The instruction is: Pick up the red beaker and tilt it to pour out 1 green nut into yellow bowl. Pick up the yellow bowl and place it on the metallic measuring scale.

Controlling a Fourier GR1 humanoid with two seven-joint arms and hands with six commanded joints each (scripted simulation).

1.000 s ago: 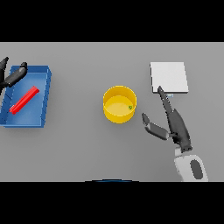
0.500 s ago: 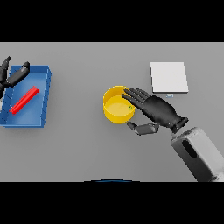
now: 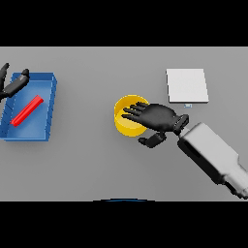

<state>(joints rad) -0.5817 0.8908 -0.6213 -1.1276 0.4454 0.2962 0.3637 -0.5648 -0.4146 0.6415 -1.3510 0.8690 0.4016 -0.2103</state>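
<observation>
The yellow bowl (image 3: 125, 122) stands near the middle of the table. My right hand (image 3: 157, 117) hovers over its right half, fingers straight and spread, thumb hanging below the rim; it hides part of the bowl's inside. The red beaker (image 3: 27, 111) lies on its side in a blue tray (image 3: 41, 133) at the left. My left hand (image 3: 10, 85) sits at the tray's upper left edge, fingers relaxed, holding nothing. The metallic measuring scale (image 3: 187, 85) lies flat at the upper right, apart from the bowl.
The blue tray's walls enclose the beaker at the far left. The right forearm (image 3: 213, 156) stretches from the lower right toward the bowl, below the scale.
My right hand has swung left from beside the scale and now lies over the bowl's right side. The bowl, beaker and left hand have not moved.
</observation>
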